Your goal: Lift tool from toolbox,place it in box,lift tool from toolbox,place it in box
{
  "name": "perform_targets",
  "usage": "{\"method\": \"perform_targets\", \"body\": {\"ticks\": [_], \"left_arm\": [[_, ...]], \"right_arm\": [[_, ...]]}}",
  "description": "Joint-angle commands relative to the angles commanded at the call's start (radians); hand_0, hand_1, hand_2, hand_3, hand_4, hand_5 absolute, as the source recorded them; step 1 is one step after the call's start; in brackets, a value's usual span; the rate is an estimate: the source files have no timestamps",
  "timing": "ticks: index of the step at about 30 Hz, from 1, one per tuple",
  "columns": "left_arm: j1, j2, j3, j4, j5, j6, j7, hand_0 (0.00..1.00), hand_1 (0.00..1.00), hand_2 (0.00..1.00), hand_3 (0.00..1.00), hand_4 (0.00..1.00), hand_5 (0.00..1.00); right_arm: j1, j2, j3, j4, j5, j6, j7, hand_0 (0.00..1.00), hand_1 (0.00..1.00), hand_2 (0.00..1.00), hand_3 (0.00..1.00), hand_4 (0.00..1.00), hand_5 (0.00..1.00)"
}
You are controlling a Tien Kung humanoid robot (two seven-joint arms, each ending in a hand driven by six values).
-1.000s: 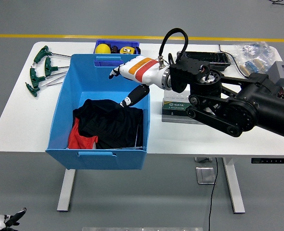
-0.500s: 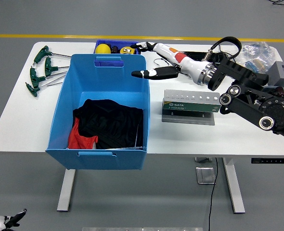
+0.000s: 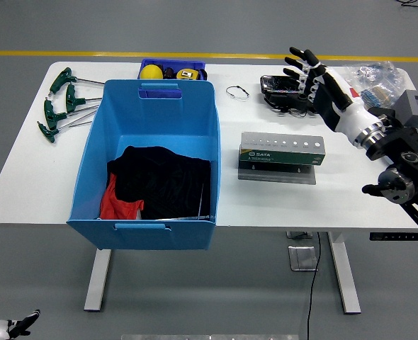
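Right hand [image 3: 309, 74] spread over black toolbox [image 3: 283, 89], beyond green case [image 3: 282, 150].

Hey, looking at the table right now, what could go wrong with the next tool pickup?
The right hand is swinging, open, over the black toolbox by the far edge; a clumsy grasp might push it off. The plastic bag lies close beside it and could snag the fingers. Carrying a tool to the blue box could clip the green case.
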Motion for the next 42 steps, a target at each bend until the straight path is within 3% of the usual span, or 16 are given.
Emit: {"method": "perform_targets", "body": {"ticks": [5,11,17,19,26,42], "left_arm": [[0.000,-0.002,-0.001,0.000,0.000,0.000,-0.002,0.592,0.509,0.669,0.684,0.748,0.685],[0.003,-0.005,0.006,0.000,0.000,-0.003,-0.002,0.597,0.510,0.670,0.683,0.748,0.687],[0.004,-0.007,0.010,0.000,0.000,-0.006,0.000,0.605,0.517,0.674,0.684,0.747,0.686],[0.004,-0.008,0.013,0.000,0.000,-0.008,0.001,0.605,0.517,0.674,0.684,0.747,0.686],[0.003,-0.009,0.023,0.000,-0.012,-0.007,-0.003,0.623,0.531,0.681,0.684,0.748,0.689],[0.008,-0.017,0.013,0.000,-0.005,-0.017,-0.005,0.638,0.569,0.685,0.688,0.747,0.688]], "right_arm": [[-0.114,-0.029,0.143,0.025,-0.035,0.014,-0.028,0.941,0.870,0.878,0.883,0.998,0.915],[-0.241,-0.031,0.291,0.064,-0.126,0.029,-0.047,0.928,0.863,0.881,0.878,0.998,0.931],[-0.346,0.016,0.412,0.096,-0.183,0.048,-0.069,0.921,0.861,0.881,0.880,0.998,0.938],[-0.371,0.046,0.467,0.108,-0.223,0.053,-0.110,0.921,0.861,0.881,0.880,0.998,0.938],[-0.418,0.128,0.630,0.127,-0.289,0.077,-0.157,0.898,0.850,0.876,0.870,0.998,0.954],[-0.475,0.176,0.699,0.125,-0.317,0.082,-0.158,0.889,0.841,0.863,0.857,0.998,0.964]]}}
